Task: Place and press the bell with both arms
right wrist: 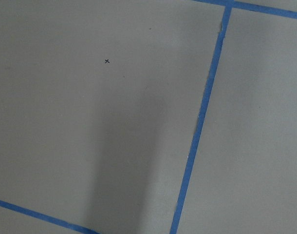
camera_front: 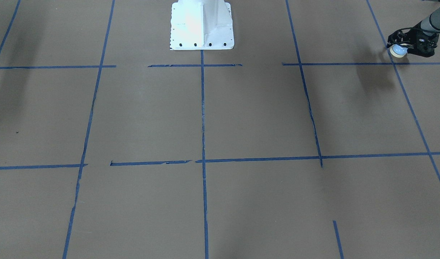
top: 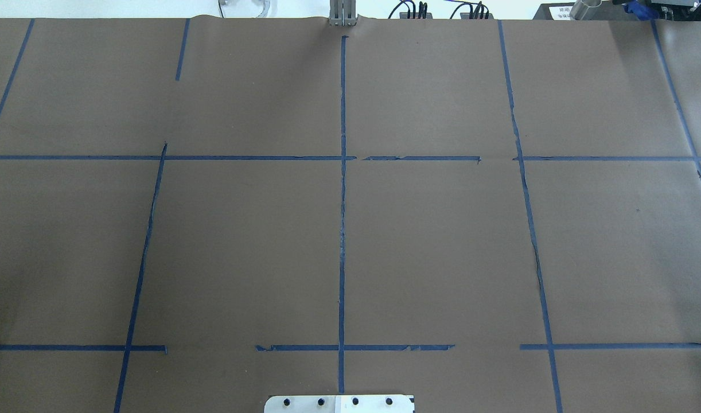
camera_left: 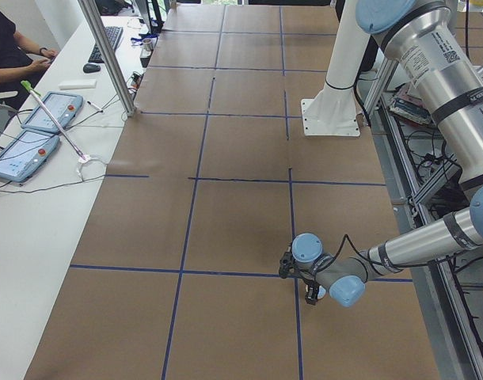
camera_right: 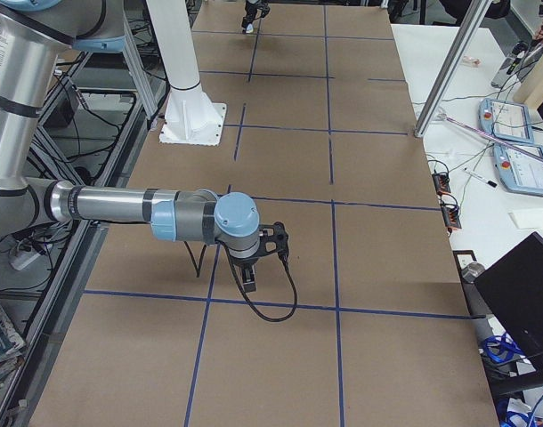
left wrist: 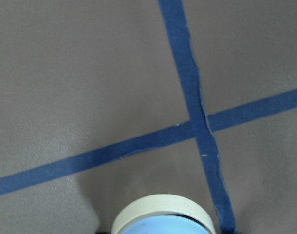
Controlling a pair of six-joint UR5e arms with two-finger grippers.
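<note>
Blue bell (camera_front: 398, 51) between open L claw (camera_front: 400, 47) jaws

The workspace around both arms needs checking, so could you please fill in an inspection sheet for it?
Surface: table covered in brown paper with a blue tape grid.
Job's things: bell between the left tool's fingers, near a tape crossing.
Clutter: nothing seen.
Tools: left closing on the bell; right tool well above the paper, opening not clear.
Cables: black cable loops down from the right tool.
Surroundings: white pedestal; seated person and two tablets at the side desk.
</note>
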